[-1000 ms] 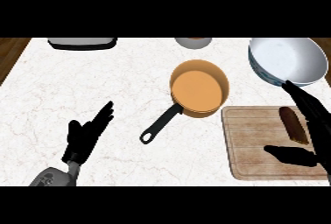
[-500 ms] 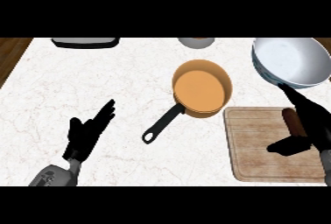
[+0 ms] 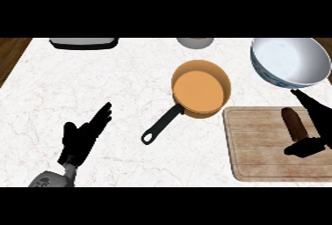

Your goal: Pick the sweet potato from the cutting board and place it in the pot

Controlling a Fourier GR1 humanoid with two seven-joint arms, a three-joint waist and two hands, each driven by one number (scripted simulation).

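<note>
Head view shows the cutting board [image 3: 272, 147] low on the right side of the counter [image 3: 97, 88]. The sweet potato [image 3: 293, 124] lies on the board, near its top right corner. It is dark brown and long. The right hand [image 3: 312, 132] is just beside the sweet potato now. One finger points up past the board's top edge and the thumb sits below the potato. A second ago this hand covered more of the potato; now it has slid toward the board's right edge, so more of the potato shows. The hand looks spread, not yet wrapped round the potato. So I think the grab is not done yet.

The pot [image 3: 201, 88] is orange with a black handle. It sits up and to the left of the board, close by. It has nothing in it. A big white bowl [image 3: 292, 61] is above the board. The left hand [image 3: 83, 136] rests far left of the board, fingers straight, and has moved only slightly.
</note>
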